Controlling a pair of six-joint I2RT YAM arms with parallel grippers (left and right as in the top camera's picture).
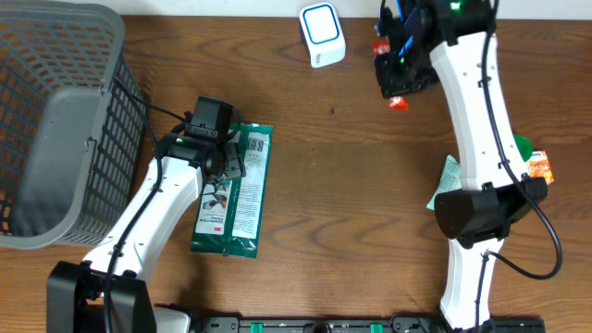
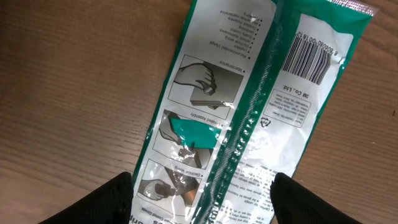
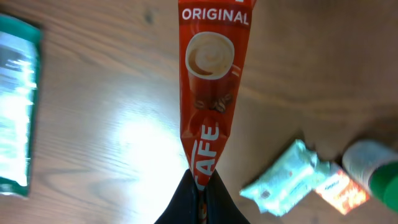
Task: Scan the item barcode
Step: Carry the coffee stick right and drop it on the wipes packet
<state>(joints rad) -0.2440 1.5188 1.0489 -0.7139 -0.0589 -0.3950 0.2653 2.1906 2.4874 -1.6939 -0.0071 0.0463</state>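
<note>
The small white plastic box scanner with a blue-ringed face (image 1: 322, 33) sits at the far edge of the brown wood-grain table (image 1: 351, 185).

Just right of the scanner, the right gripper (image 3: 200, 193) is pinched tight on one end of a long, narrow, glossy red foil coffee sachet (image 3: 214, 74). The red sachet crumples to a thin neck where the black fingers clamp it. It widens away from them and shows "ORIGINAL", a cup graphic & "AFE" in white on the wrist-cam side.

Down-left of the scanner, nearer the robot, lies a flat, oblong green-and-white plastic film packet (image 1: 236, 199). It's crinkly & shiny, w/ a ridged seam running lengthwise. Instruction drawings sit on one side of the seam, and a black barcode + "3M Co., Ltd." (face up) near one end on the other side.

The left gripper (image 2: 205, 202) is over the green packet w/ its pincer spread wide, one rounded black fingertip at each long edge, nothing held. Can't tell if the tips touch the film.

Far left of the scanner is a grey plastic basket (image 1: 88, 55) w/ lattice mesh walls & rounded corners.

Well right of the scanner & toward the robot is a cluster, partly behind the right arm:
- a soft, pale green wipes pack (image 3: 283, 177)
- a small orange packet (image 3: 339, 190)
- a round white bottle (image 3: 373, 165) w/ a green cap
</note>
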